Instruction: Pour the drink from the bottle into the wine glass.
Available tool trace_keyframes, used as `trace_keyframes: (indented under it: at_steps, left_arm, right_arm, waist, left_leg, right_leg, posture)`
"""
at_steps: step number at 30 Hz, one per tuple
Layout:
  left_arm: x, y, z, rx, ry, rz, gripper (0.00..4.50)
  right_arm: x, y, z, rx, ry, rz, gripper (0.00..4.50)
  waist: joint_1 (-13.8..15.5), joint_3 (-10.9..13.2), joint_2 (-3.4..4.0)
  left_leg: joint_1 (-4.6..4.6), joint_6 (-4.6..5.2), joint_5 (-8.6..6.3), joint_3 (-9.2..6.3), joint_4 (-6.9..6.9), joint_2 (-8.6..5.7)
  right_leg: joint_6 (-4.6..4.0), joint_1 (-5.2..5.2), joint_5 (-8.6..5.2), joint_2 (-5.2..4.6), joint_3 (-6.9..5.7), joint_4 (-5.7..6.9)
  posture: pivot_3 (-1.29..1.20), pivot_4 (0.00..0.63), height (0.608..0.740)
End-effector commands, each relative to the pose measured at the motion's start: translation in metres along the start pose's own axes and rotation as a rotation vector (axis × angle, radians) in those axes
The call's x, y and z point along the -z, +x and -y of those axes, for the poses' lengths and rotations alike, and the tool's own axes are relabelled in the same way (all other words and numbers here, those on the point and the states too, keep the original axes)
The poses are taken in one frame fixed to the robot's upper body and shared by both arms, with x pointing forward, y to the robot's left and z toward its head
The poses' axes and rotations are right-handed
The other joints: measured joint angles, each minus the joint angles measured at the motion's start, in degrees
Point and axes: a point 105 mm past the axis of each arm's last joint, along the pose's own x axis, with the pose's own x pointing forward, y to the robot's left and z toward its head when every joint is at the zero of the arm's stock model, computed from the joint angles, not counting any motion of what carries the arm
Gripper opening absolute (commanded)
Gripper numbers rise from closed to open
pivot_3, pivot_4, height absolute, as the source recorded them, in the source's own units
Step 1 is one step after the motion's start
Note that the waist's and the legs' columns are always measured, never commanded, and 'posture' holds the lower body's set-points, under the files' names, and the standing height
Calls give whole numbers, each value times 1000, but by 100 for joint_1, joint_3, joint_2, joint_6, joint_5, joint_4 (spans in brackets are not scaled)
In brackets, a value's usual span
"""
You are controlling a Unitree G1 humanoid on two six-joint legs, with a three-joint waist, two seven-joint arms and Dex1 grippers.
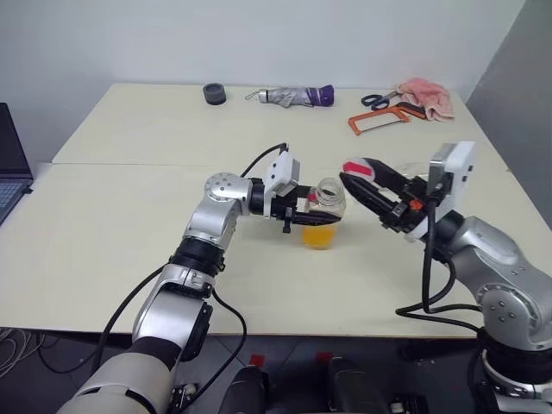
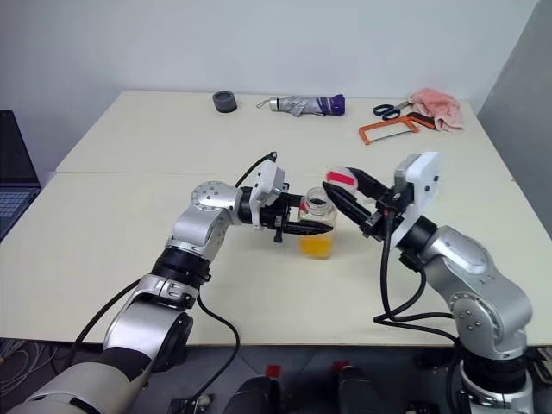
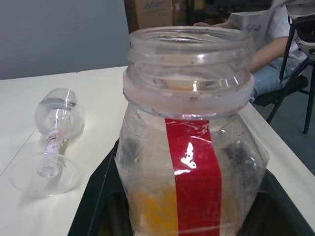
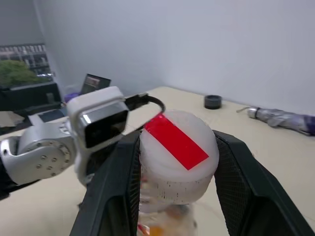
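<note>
Left gripper (image 1: 312,207): we are seeing it clamping the bottle (image 1: 325,211) mid-table, upright, mouth uncovered.
Right gripper (image 1: 369,185): we are seeing it pinching the cap (image 4: 177,155), just right of the bottle.
Drink (image 1: 318,235): sitting low in the bottle.
Wine glass (image 3: 54,140): lying on its side on the table (image 1: 129,216).

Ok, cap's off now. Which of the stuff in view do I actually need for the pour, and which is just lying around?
For the pour:
- bottle with the drink, in the left claw
- cap, in the right claw
- wine glass, lying on its side on the table

Just lying about:
- folded umbrella
- black round thing
- scissors
- orange hacksaw
- pink cloth
- laptop
</note>
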Motion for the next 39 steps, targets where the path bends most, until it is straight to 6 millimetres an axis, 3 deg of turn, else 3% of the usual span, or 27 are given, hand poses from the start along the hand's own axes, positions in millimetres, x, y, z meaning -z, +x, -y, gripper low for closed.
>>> trace_keyframes:
  at_steps: [1, 6, 8, 11, 15, 19, 23, 26, 29, 33, 39]
  left_arm:
    - [-11, -2, -2, -17, 38, 36, 1761]
    - [-11, -3, -1, -19, 33, 39, 1761]
    - [-11, -3, -1, -21, 32, 39, 1761]
    - [-12, -4, -2, -27, 33, 40, 1761]
    - [-12, -6, -3, -38, 34, 37, 1761]
    - [-13, -13, -7, -87, 34, 37, 1761]
    - [-15, -29, -19, -208, 20, 53, 1761]
    - [-12, -58, -37, -424, 14, 56, 1761]
    - [-9, -82, -51, -610, 26, 42, 1744]
    - [-4, -125, -72, -913, 38, 19, 1744]
    - [10, -182, -80, -1234, 2, -14, 1743]
  right_arm:
    - [18, -37, 35, 191, -62, -131, 1741]
    - [74, -90, 71, 447, -18, -304, 1741]
    - [105, -113, 85, 561, -21, -420, 1741]
    - [134, -135, 94, 656, 30, -516, 1741]
    - [144, -142, 98, 696, 97, -520, 3117]
    - [133, -141, 98, 663, 66, -504, 4484]
    - [109, -132, 89, 546, -33, -494, 4500]
    - [97, -120, 87, 426, -195, -562, 4500]
    - [82, -89, 67, 257, -226, -500, 4500]
    - [67, -32, 16, -25, -159, -359, 4500]
    - [69, 41, -36, -246, -125, -290, 4500]
  waist:
    - [39, 0, -1]
    - [76, -1, -1]
    - [71, -1, 0]
    - [70, -2, 1]
    - [58, -4, 5]
    - [64, -4, 5]
    - [67, -5, 11]
    - [78, -5, 13]
    - [31, -3, 9]
    - [0, -3, 8]
    - [-6, -1, 2]
  left_leg:
    - [0, 0, 0, 8, 0, -1]
    - [5, 1, 0, 31, 0, -5]
    - [9, 1, 0, 37, -1, -4]
    - [14, 1, 0, 40, -1, -4]
    - [20, 1, 0, 43, -3, -1]
    - [19, 1, 0, 41, -3, -1]
    - [18, 1, 0, 41, -2, -1]
    - [19, 1, 0, 35, -1, -1]
    - [24, 1, -1, 32, -1, 0]
    - [28, 0, 0, 23, -2, 9]
    - [15, -7, 4, 5, 2, 8]
  right_leg:
    - [0, 2, 0, 0, -1, -2]
    - [0, 4, 0, 4, 5, 1]
    - [0, 4, 0, 10, 12, 2]
    - [0, 6, 0, 15, 13, 3]
    - [0, 6, 0, 16, 20, 5]
    - [0, 7, 0, 17, 16, 5]
    - [0, 7, 0, 14, 18, 5]
    - [0, 12, 0, 17, 9, 4]
    - [1, 9, 0, 15, 23, 4]
    - [1, 10, 0, 24, 12, 5]
    - [0, 4, 0, 10, 3, 5]
  posture:
    - [0, 150, 740]
    - [0, 150, 740]
    - [0, 150, 740]
    - [0, 150, 740]
    - [0, 150, 740]
    - [0, 150, 740]
    - [0, 150, 740]
    - [0, 150, 740]
    - [0, 150, 740]
    - [0, 150, 740]
    - [0, 150, 740]
